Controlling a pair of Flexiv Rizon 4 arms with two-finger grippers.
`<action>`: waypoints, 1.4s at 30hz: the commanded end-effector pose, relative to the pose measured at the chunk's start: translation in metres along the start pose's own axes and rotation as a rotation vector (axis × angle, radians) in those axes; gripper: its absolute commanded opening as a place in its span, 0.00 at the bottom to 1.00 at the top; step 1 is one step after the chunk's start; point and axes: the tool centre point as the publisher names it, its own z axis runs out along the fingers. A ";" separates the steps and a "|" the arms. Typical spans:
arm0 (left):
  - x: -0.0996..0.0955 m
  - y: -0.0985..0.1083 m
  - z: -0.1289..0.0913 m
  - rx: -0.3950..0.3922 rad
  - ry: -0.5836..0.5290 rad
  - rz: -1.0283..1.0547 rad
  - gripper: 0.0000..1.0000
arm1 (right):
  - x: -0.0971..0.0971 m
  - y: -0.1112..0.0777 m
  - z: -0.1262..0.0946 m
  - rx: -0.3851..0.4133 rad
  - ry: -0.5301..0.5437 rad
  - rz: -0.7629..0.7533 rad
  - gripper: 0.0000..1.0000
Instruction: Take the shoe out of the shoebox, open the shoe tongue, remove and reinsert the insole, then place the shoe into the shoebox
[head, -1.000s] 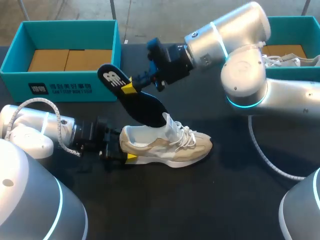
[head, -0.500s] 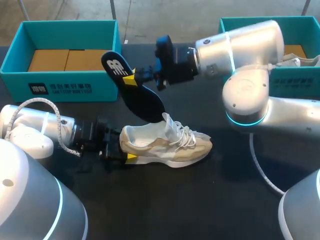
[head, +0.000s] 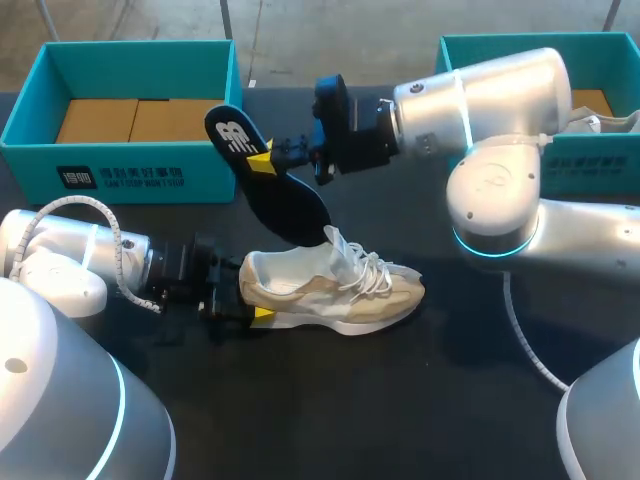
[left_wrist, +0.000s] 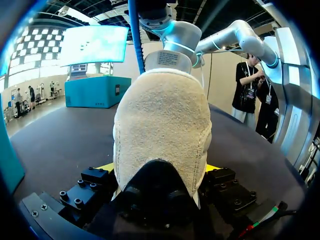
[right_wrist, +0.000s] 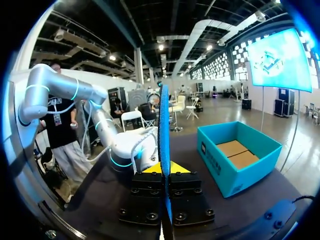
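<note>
— Since our right gripper (head: 264, 162) is clamped on the dark insole (head: 283, 200), where do we hold it?
— Above the table (head: 400, 400), tilted. Its lower end is by the tongue of the shoe (head: 340, 290); we cannot tell whether they touch.
— And our left gripper (head: 245, 297)?
— Closed on the shoe's heel from both sides. That beige shoe stands upright on the table, outside the teal shoebox (head: 130, 175), toe pointing away from our left arm.

Big robotics demo hall, not a home: exposed ceiling ducts (right_wrist: 200, 30), huge wall screen (right_wrist: 280, 60), black worktable (head: 400, 400) carrying a teal shoebox (head: 130, 170).
</note>
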 end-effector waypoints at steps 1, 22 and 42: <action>0.000 0.000 0.000 -0.001 0.000 -0.001 0.00 | -0.004 0.010 0.002 0.007 0.030 0.049 0.00; 0.000 0.000 0.000 -0.001 0.000 -0.001 0.00 | -0.009 0.090 -0.051 -0.019 0.051 0.392 0.00; 0.000 0.000 0.000 -0.001 0.000 -0.001 0.00 | 0.016 0.127 -0.124 -0.089 0.008 0.495 0.00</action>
